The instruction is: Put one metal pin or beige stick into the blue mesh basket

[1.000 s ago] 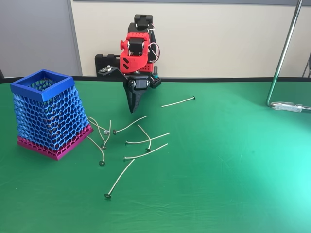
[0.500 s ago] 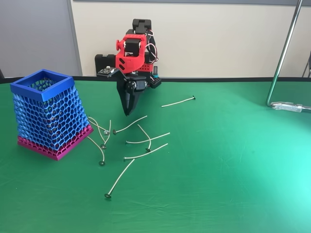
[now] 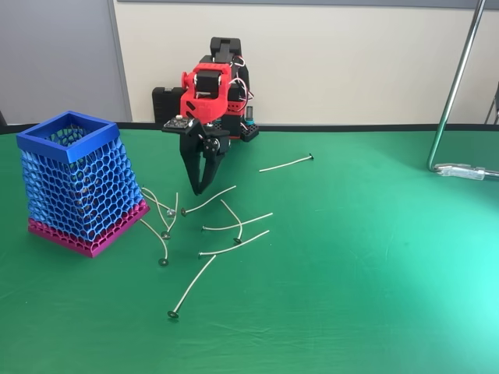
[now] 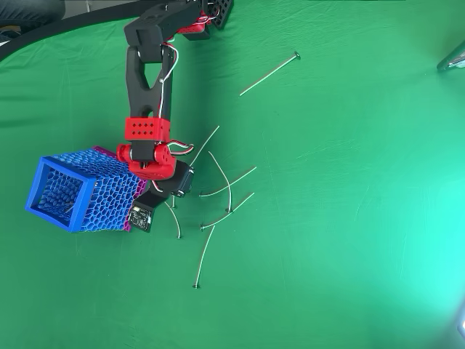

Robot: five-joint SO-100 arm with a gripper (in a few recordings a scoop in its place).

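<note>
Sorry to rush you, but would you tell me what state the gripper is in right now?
Gripper: closed, its jaws shut with the tips together, holding nothing, hanging above the beige sticks on the table.

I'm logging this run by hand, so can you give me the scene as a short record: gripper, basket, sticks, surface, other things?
gripper: gripper pointing down, jaws closed, holding nothing, above the sticks near the basket
basket: blue mesh basket upright at left in the fixed view
sticks: beige sticks scattered on the cloth beside the basket; one stick lies apart
surface: green cloth
other: metal stand at right
</note>
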